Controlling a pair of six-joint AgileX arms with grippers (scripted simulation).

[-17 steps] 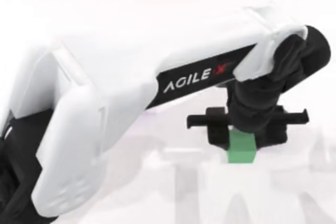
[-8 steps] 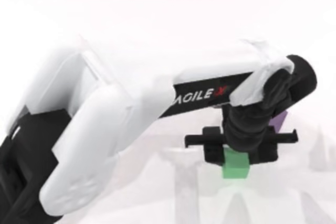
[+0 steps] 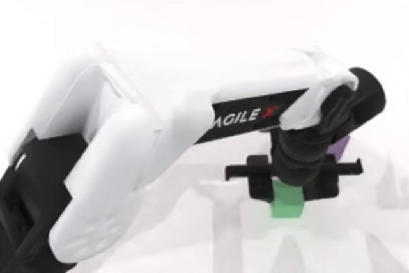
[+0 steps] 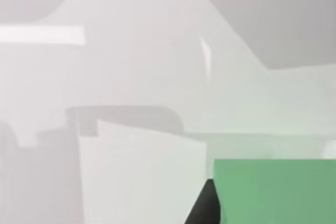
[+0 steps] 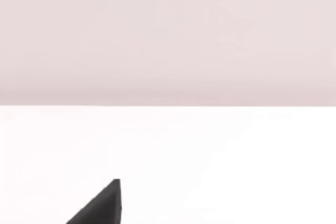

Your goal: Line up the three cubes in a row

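Left end effector (image 3: 289, 187) over green cube (image 3: 287, 201); purple cube (image 3: 340, 147) just beside.

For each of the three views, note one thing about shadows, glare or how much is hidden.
Top view: the left arm hides most of the table, its tool over the green cube; soft grey shadows below. Left wrist view: pale haze, green cube cropped at the edge. Right wrist view: flat, shadowless white table.

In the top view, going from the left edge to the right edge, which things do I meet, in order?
Left arm's white body → green cube under the left gripper → a purple cube, mostly hidden behind the wrist.
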